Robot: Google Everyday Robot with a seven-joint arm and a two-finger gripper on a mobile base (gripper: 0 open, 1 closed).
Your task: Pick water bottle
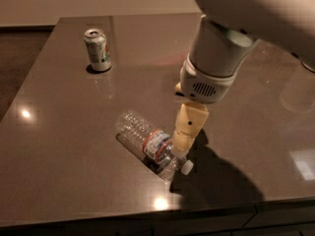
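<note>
The water bottle (150, 143), clear ribbed plastic with a white cap and a red-edged blue-white label, lies on its side on the dark table (59, 146), cap toward the front right. My gripper (181, 144) hangs from the white arm and sits just above the bottle's neck end, right of the label. A small part of the bottle's shoulder is hidden behind it.
A green-white soda can (98, 49) stands upright at the back left. The arm (216, 58) covers the middle right of the table, hiding what lies behind it. The table's front edge (147, 215) runs close below the bottle.
</note>
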